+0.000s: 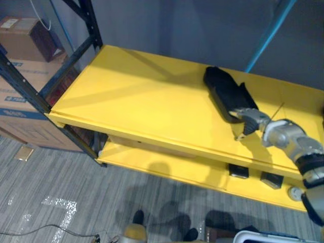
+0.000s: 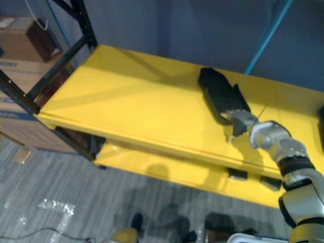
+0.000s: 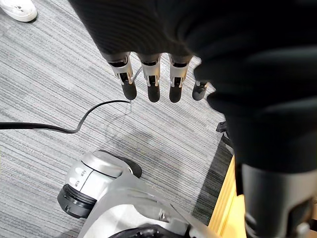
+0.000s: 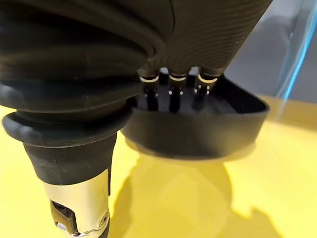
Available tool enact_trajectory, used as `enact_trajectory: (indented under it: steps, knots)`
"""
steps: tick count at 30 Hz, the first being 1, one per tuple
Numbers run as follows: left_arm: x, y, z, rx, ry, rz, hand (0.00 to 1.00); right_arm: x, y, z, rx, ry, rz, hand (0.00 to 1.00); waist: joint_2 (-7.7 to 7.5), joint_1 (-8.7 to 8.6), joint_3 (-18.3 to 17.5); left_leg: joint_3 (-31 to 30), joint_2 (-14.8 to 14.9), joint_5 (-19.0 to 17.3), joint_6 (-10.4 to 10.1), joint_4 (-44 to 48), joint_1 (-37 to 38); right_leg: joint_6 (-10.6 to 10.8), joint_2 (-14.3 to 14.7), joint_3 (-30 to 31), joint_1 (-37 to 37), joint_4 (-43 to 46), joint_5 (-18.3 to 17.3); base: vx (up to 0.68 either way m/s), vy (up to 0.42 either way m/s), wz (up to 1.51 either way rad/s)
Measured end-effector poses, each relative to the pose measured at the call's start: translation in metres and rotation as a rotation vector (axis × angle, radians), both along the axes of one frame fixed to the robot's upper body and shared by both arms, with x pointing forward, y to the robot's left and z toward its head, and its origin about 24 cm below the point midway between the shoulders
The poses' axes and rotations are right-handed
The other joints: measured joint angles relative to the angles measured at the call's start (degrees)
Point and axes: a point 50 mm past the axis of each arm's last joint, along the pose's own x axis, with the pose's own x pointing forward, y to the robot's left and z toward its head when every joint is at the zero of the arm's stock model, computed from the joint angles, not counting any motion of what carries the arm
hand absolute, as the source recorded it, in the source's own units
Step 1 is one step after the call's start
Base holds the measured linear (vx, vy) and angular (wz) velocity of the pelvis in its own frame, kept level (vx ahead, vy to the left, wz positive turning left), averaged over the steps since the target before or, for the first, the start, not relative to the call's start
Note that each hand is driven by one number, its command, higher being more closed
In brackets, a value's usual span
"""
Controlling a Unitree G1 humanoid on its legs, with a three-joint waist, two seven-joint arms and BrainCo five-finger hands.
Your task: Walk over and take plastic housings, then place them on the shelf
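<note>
Nothing I could read. The cardboard boxes [image 1: 23,76] left of the shelf [image 1: 142,101] carried blue print [image 1: 12,96] and a white label [image 1: 10,23], all too small for me to make out.

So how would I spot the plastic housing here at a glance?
Find the yellow shelf and its top board. Toward the right, near the back edge, lies a black plastic housing with the right robot hand at its near end. Unlike the small dark blocks on the lower board, it is long and tray-shaped.
</note>
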Motion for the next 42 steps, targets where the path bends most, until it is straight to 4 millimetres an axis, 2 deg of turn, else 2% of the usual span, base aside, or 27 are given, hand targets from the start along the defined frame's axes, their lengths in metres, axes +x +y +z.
enact_trajectory:
  steps: [5, 6, 25, 26, 30, 42]
  knots:
    - [0.0005, -0.0001, 0.0002, -0.002, -0.006, -0.003, 0.00, 0.0000, 0.0000, 0.0001, 0.000, 0.000, 0.000, 0.00, -0.01, 0.00, 0.01, 0.02, 0.01, 0.07, 0.01, -0.01, 0.03, 0.00, 0.00, 0.03, 0.02, 0.00, 0.00, 0.00, 0.000, 0.00]
    - [0.0005, -0.0002, 0.0002, -0.004, -0.006, -0.004, 0.00, 0.0001, -0.0001, 0.0001, 0.000, 0.000, -0.001, 1.00, -0.02, 0.00, 0.01, 0.03, 0.01, 0.08, 0.01, -0.01, 0.03, 0.00, 0.00, 0.05, 0.02, 0.00, 0.01, 0.00, 0.000, 0.00]
    - [0.0009, 0.0029, 0.0011, 0.003, -0.008, -0.011, 0.00, -0.0002, 0.0008, -0.0017, -0.009, 0.011, 0.004, 1.00, -0.69, -0.15, 0.36, 0.64, 0.07, 0.08, 0.01, -0.02, 0.23, -0.04, 0.00, 0.31, 0.00, 0.00, 0.09, 0.00, 0.000, 0.00]
    - [0.0009, 0.0044, 0.0015, 0.007, -0.008, -0.013, 0.00, -0.0001, 0.0007, -0.0017, -0.008, 0.011, 0.003, 0.00, -0.80, -0.15, 0.42, 0.79, 0.08, 0.08, 0.01, -0.02, 0.30, -0.05, 0.00, 0.34, 0.00, 0.00, 0.10, 0.00, 0.000, -0.04]
    - [0.0012, 0.0086, 0.0027, 0.019, -0.006, -0.024, 0.00, -0.0001, 0.0007, -0.0015, -0.007, 0.009, 0.002, 0.00, -0.92, -0.19, 0.48, 1.07, 0.09, 0.08, 0.01, -0.02, 0.37, -0.11, 0.00, 0.50, -0.07, 0.00, 0.17, 0.00, 0.000, -0.02]
    - [0.0024, 0.0047, 0.0020, 0.011, -0.006, -0.043, 0.00, 0.0008, -0.0024, 0.0000, 0.000, -0.003, -0.031, 0.00, -0.92, -0.27, 0.48, 1.28, 0.11, 0.08, 0.01, -0.03, 0.37, -0.15, 0.00, 0.67, -0.16, 0.00, 0.20, 0.00, 0.000, 0.00]
